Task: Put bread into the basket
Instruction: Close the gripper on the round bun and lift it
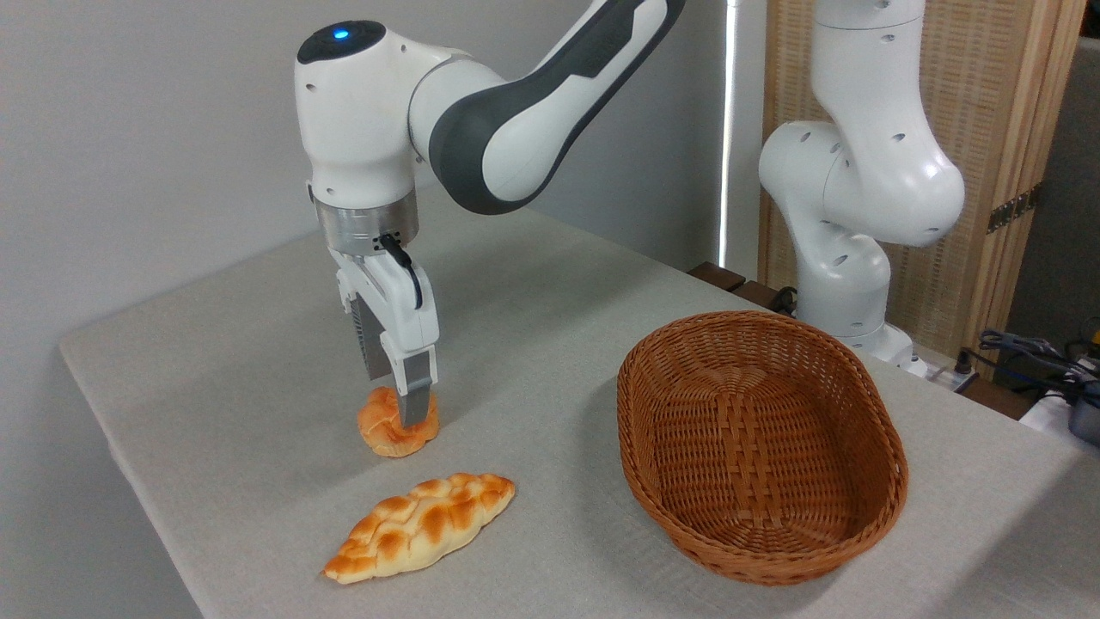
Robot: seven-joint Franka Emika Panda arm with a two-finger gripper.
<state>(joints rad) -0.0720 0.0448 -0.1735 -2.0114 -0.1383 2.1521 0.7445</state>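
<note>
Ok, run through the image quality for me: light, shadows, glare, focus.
Fixed camera: soft, even light, sharp throughout; the basket casts a faint shadow to its left, as does the gripper over the bun; a blown-out bright strip runs down the back wall; mild sheen on the braided loaf; no motion blur.

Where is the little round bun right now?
The bread sits on the table, left of the basket, just behind the braided loaf. The gripper is down on it, jaws at its sides.
</note>
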